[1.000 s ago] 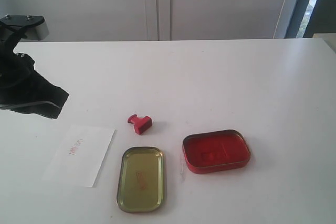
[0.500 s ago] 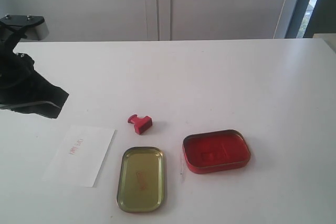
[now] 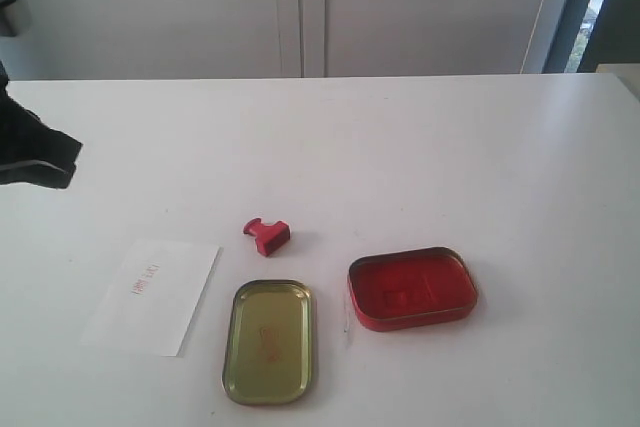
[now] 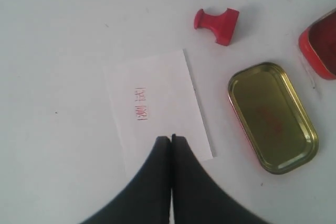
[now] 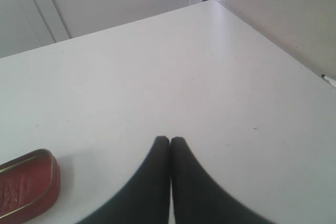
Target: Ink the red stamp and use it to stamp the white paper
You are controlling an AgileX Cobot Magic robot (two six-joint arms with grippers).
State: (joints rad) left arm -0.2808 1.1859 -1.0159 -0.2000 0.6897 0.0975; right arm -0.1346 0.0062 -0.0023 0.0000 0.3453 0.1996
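Note:
The red stamp lies tipped on its side on the table, also seen in the left wrist view. The white paper lies left of it and bears a small red imprint. My left gripper is shut and empty, raised above the paper's near edge; in the exterior view only its dark body shows at the far left. The open red ink tin sits right of the stamp. My right gripper is shut and empty over bare table, with the ink tin off to one side.
A gold-coloured tin lid lies open side up between the paper and the ink tin, seen too in the left wrist view. The white table stretches back to white cabinet doors.
My left arm has drawn back to the left and away from the paper. The stamp, paper, lid and ink tin have not moved.

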